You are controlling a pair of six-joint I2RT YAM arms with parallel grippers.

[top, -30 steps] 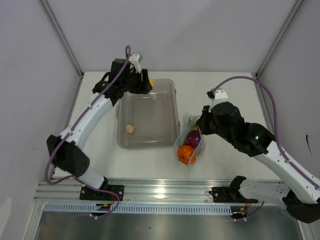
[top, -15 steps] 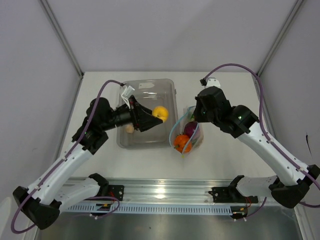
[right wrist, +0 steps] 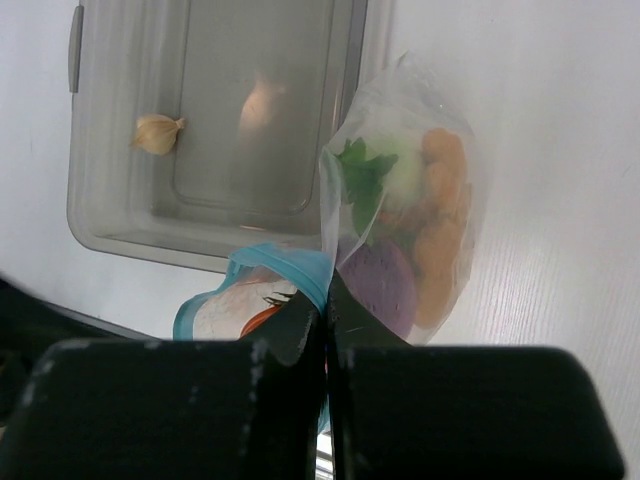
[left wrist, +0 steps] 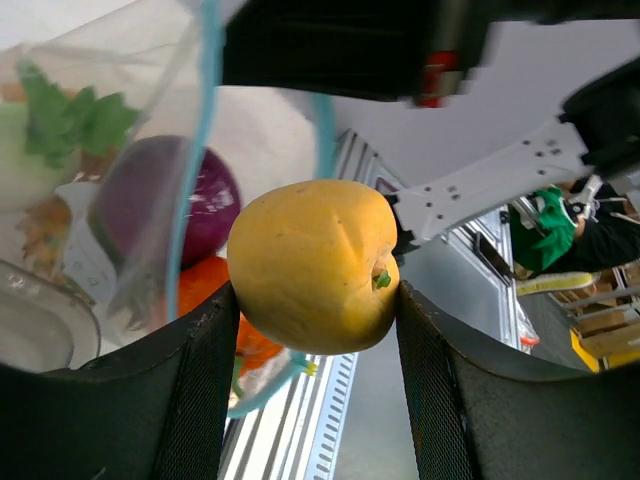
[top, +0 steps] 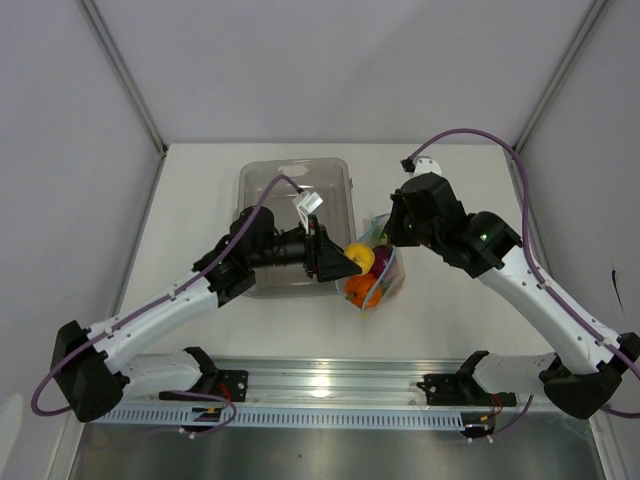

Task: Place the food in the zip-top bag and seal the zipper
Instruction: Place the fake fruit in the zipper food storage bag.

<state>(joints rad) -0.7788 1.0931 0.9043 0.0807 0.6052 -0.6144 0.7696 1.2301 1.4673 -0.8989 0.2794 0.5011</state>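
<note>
Clear crinkly zip-top bag (top: 380,275) sits just right of the tray, its long axis running near to far. Its light blue zipper (left wrist: 195,150) mouth, at the near end, gapes toward the left arm. Left gripper (left wrist: 315,300), spread, pinches a yellow toy lemon (left wrist: 315,265) at that mouth. Right gripper (right wrist: 325,330), pressed together, pinches the bag's rim. Farther back, a clear grey rectangular tray (top: 295,180) holds a small beige bit (right wrist: 158,133)

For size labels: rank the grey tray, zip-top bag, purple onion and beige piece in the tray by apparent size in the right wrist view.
1. grey tray
2. zip-top bag
3. purple onion
4. beige piece
The onion is nearer the camera, so its lead over the beige piece may be overstated.
</note>
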